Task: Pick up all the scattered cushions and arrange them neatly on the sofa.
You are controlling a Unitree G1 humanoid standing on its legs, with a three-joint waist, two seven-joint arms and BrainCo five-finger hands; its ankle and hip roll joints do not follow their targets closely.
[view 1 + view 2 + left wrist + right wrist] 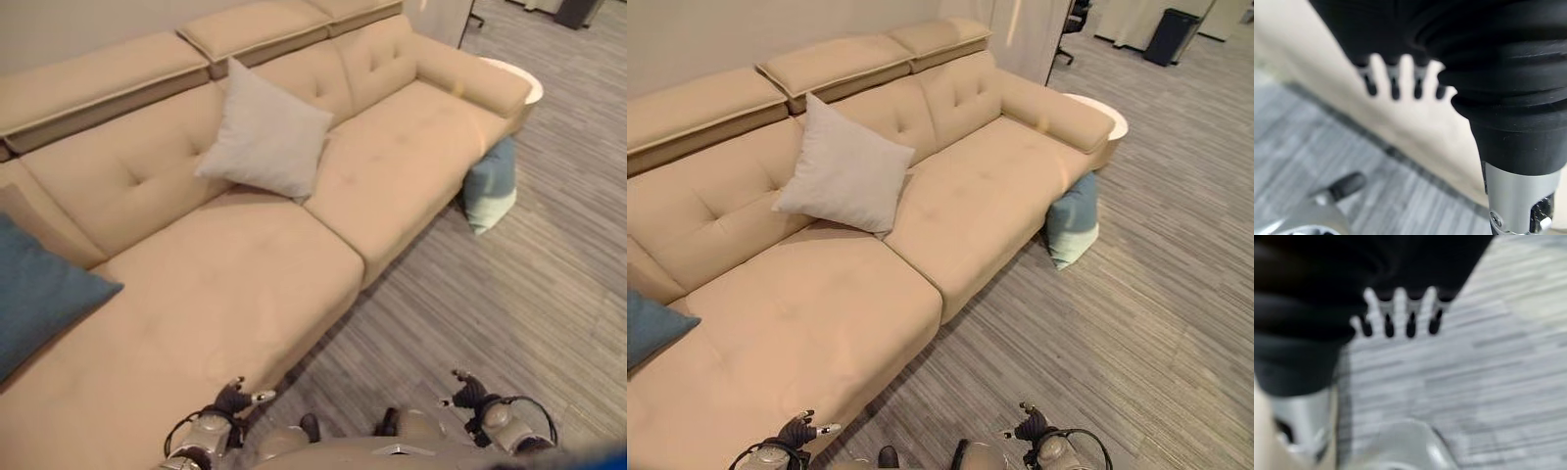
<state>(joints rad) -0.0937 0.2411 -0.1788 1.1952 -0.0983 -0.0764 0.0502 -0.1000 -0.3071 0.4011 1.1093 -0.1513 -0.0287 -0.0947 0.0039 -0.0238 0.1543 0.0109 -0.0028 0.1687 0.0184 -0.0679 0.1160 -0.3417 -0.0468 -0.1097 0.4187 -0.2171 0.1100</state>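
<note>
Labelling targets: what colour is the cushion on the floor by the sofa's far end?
Cushion on the floor: blue upper part, pale mint lower end. Left eye view shows it best.

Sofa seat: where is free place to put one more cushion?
On the sofa, the seat is bare between the grey cushion and the far armrest, and between it and the blue cushion. No spot is crowded.

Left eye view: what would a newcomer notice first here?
The long beige tufted sofa fills the scene, with a pale grey square cushion propped against its backrest. A light blue and white cushion stands on the grey floor, leaning against the sofa's far end, while a dark blue cushion lies on the near seat.
</note>
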